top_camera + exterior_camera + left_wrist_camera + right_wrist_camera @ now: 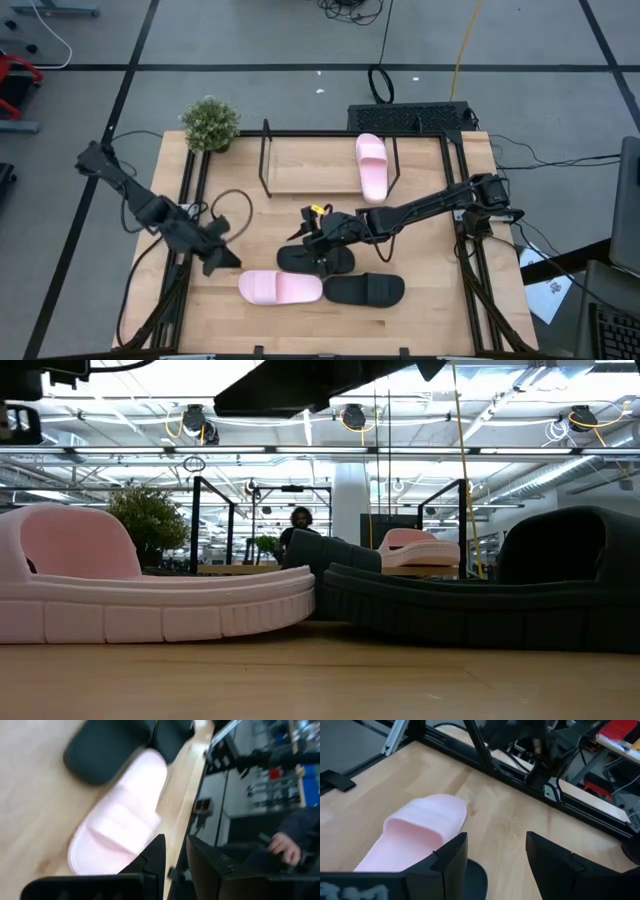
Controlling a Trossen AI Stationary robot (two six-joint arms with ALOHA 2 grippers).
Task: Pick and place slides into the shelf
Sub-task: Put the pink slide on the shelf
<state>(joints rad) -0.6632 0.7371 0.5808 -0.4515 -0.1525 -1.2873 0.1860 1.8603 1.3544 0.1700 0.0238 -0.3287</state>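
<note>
Along the front of the tabletop (420, 325), a pale pink slide (280, 288) and a black slide (365, 290) lie heel to heel, just beside each other, each with a wide strap and ribbed sole edge. Just behind them a second black slide (315, 260) sits under the right gripper (322, 238), whose fingers (451, 857) stand wide apart with nothing between them. The left gripper (222, 250) hangs near the tabletop's left edge, its fingers (155, 857) narrowly parted and empty. Bare wood lies open between the slides and the shelf (300, 165) at the back, where another pink slide (371, 167) rests on the board's right end. A small potted plant (210, 124) stands at the far left corner.
</note>
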